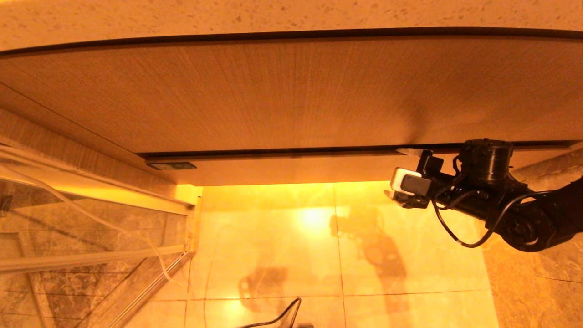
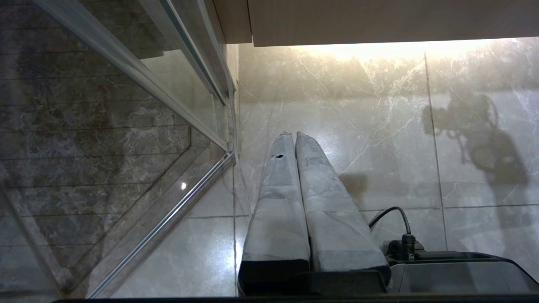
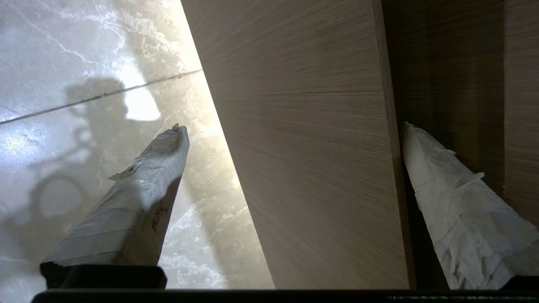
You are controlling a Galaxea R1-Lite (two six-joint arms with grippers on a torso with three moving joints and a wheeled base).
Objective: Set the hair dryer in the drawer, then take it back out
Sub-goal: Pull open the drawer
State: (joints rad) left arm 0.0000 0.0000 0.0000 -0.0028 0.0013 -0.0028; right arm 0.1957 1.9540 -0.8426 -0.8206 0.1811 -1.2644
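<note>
The drawer [image 1: 291, 171] shows as a narrow light wood-grain front under a taller panel, and it looks pushed in. My right gripper [image 1: 400, 172] is at the right end of that front and is open wide. In the right wrist view the drawer front [image 3: 303, 147] lies between the wrapped fingers of the right gripper [image 3: 292, 127]. One finger [image 3: 143, 189] is on the floor side. The other finger [image 3: 454, 202] reaches into the dark gap along the front's upper edge. The hair dryer is out of view. My left gripper [image 2: 294, 135] hangs shut and empty over the floor tiles.
The taller wood panel [image 1: 273, 91] sits above the drawer under a speckled countertop [image 1: 273, 13]. A glass shower door with a metal frame [image 1: 91, 237] stands at the left. Glossy marble floor tiles [image 1: 273, 255] spread below.
</note>
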